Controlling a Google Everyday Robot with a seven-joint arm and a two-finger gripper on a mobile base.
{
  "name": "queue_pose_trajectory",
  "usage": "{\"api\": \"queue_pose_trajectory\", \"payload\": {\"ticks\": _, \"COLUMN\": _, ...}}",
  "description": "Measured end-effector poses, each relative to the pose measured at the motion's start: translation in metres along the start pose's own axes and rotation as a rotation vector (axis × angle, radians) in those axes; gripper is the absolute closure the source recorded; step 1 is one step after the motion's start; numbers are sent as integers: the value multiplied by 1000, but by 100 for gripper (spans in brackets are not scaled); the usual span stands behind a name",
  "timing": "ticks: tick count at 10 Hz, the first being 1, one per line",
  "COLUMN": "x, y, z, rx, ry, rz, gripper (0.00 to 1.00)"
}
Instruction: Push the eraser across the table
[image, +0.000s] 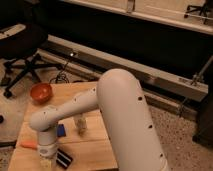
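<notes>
Pale wooden planks first: found the table (92, 145) small and rather crowded. Saw the eraser (63, 158) lying flat close to the front edge, black with white stripes, somewhat left of the middle. Found the gripper (46, 161) low over the front left part, just beside the eraser on its left, hanging from the thick white arm (125, 115). Judged the fingers to be pressed together, with nothing between them. Could not tell whether the gripper touched the eraser or stood just apart from it.

Noted also a blue pad (61, 131) just behind the eraser, an orange carrot-like piece (28, 145) to the left of the gripper, a small pale bottle-like thing (80, 124) standing further back, and an orange bowl (41, 92) near the far left corner.

Judged the push to be about to begin, or barely begun. Feared several things from here. Expected a turn instead of a straight slide, if pushed off the centre of so flat a block. Feared a ride over its top with the closed fingers, if brought in too high. Expected a collision with the blue pad, or a knock against the standing thing, if pushed toward the back. Feared a fall off the table, if pushed toward the near front edge.
</notes>
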Motion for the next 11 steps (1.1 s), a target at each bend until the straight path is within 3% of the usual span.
{"api": "queue_pose_trajectory", "payload": {"ticks": 2, "x": 7, "y": -2, "z": 2, "rx": 8, "ry": -4, "rz": 16, "gripper": 100}}
{"api": "queue_pose_trajectory", "payload": {"ticks": 7, "x": 11, "y": -20, "z": 5, "rx": 77, "ry": 39, "rz": 62, "gripper": 100}}
{"api": "queue_pose_trajectory", "payload": {"ticks": 11, "x": 3, "y": -37, "z": -14, "rx": 134, "ry": 42, "rz": 96, "gripper": 100}}
